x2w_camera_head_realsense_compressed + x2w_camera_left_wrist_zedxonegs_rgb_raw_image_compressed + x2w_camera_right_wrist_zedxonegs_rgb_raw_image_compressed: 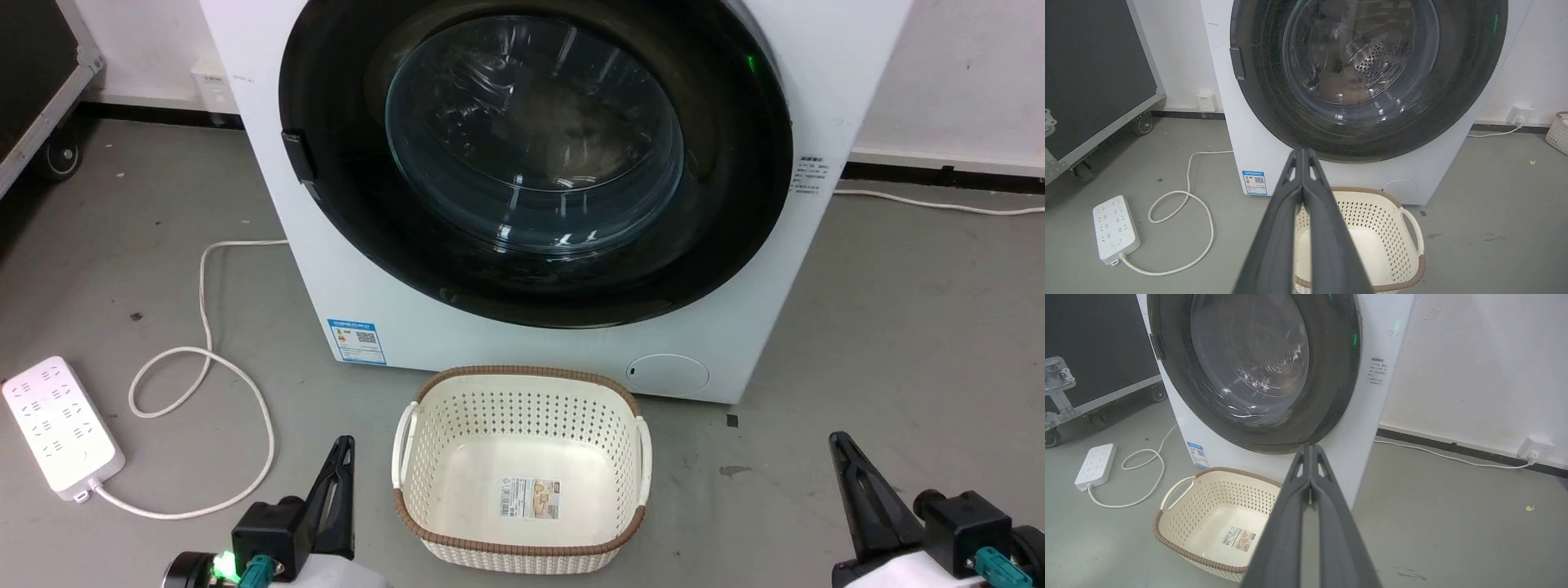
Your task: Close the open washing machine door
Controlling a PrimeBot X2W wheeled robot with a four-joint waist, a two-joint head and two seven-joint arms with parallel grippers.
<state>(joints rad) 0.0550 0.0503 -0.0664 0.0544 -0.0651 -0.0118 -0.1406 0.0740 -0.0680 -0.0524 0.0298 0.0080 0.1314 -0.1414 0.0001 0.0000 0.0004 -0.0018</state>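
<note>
My left gripper [346, 445]: dark tapered fingers, black block, teal plug, green light.
My right gripper [838, 441]: the same, without the light.
My forearms [882, 576]: pale shells.

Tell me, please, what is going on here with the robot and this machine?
Nothing is being handled right now. The washing machine door looks shut flat against the washing machine. The left pincer and the right pincer are shut on nothing, low on either side of the empty basket.
</note>
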